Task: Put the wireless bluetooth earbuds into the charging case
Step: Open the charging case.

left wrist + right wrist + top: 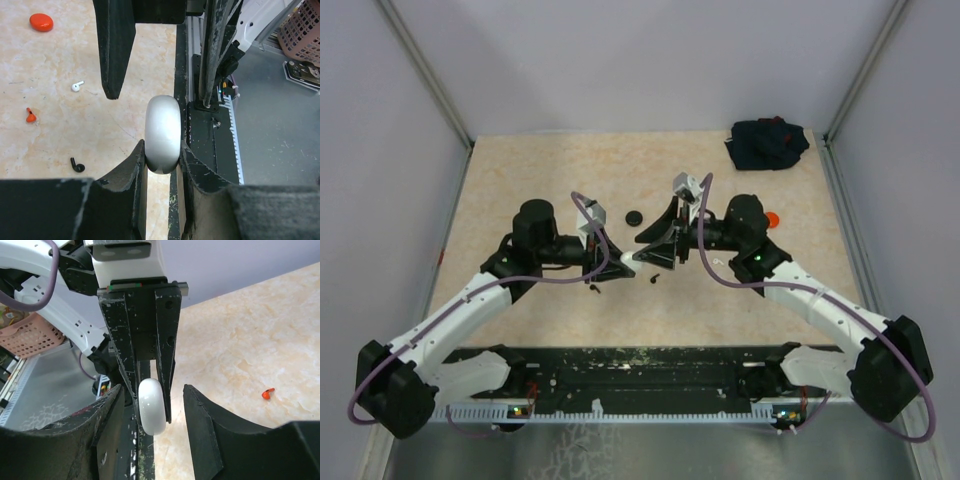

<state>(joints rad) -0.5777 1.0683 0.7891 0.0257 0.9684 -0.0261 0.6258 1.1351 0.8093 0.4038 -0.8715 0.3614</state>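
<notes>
Top external view: the two arms meet over the middle of the table (520,180). The left pincer (620,265) pinches a white charging case (627,261) at its tip. The right pincer (657,249) faces it from the other side, close up. A black earbud (592,287) lies on the table just on the near side of the left pincer, and a second black earbud (655,277) lies near the right one. A black puck (634,217) sits beyond them, a red puck (772,217) shows beside the right arm, and a dark cloth (767,143) lies in the far right corner.

Left wrist view: the left pincer's fingers (135,165) press on both sides of the case, which stands on edge between them. The right pincer's fingers hang spread on either side of it, not touching. A white earbud (77,86), a red earbud (30,116) and one black earbud lie on the table, well apart from the case.

Right wrist view: the case sits in the gap between the right pincer's spread fingers, clamped by the left pincer reaching in from above. The red earbud lies off to the right. A pink basket (30,332) stands beyond the table edge.
</notes>
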